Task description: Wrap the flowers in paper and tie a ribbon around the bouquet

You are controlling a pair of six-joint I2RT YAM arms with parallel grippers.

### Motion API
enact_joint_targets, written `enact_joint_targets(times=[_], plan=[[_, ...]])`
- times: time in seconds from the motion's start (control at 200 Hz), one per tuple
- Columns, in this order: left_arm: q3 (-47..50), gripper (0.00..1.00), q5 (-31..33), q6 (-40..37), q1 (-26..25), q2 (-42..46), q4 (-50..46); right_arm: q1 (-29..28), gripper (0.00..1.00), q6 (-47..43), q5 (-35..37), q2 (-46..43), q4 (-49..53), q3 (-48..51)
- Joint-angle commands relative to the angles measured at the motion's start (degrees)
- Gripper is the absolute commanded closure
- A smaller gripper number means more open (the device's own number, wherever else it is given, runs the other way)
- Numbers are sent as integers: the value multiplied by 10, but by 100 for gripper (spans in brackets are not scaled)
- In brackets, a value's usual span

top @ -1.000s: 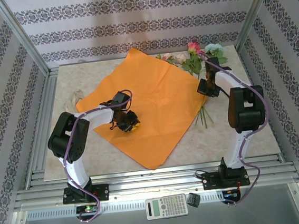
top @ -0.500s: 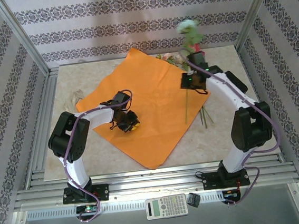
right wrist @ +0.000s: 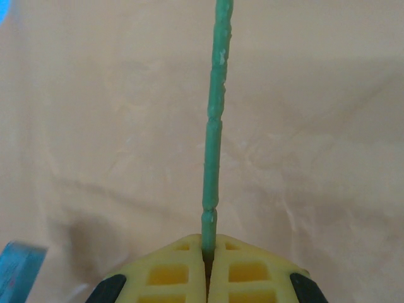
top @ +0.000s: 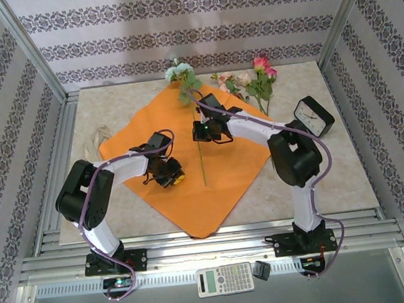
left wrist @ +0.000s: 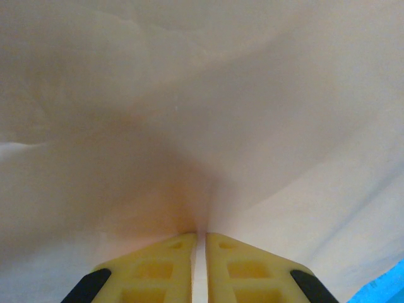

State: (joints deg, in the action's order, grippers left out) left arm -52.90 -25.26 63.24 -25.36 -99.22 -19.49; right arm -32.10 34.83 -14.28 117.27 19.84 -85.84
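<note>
A stem point(right wrist: 213, 158) is being clenched in the right gripper point(right wrist: 207, 241), its long axis running far to near over the paper point(top: 232, 163), bloom point(top: 179, 72) far. Leftward, a paper fold is being pinched by the left gripper point(left wrist: 199, 238). Other flowers point(top: 256, 82) are lying far right; the fold is being lost in glare.

A lab robot booth: aluminium frame point(top: 32, 49), patterned wall panels point(top: 175, 25), marble-look tabletop point(top: 340, 174), calculator point(top: 224, 280) on the sill.

Matt, creased orange paper point(top: 228, 167); ridged green plastic stem point(right wrist: 214, 126).
</note>
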Motion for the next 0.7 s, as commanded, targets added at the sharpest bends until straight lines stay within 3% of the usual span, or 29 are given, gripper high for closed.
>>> enact_joint_targets(times=[0.0, 0.35, 0.47, 0.559, 0.694], plan=[[21, 87, 8, 1, 7, 8, -16, -12, 100, 44, -20, 30, -34, -32], [0, 87, 8, -16, 6, 19, -41, -33, 100, 60, -19, 50, -21, -17], [-38, 83, 12, -23, 7, 39, -72, -31, 65, 55, -6, 17, 0, -10], [-75, 80, 14, -28, 7, 48, -97, -26, 56, 42, 5, -22, 25, -7], [-114, 79, -14, -18, 11, 20, -95, 14, 50, 29, 11, -97, 54, 20]])
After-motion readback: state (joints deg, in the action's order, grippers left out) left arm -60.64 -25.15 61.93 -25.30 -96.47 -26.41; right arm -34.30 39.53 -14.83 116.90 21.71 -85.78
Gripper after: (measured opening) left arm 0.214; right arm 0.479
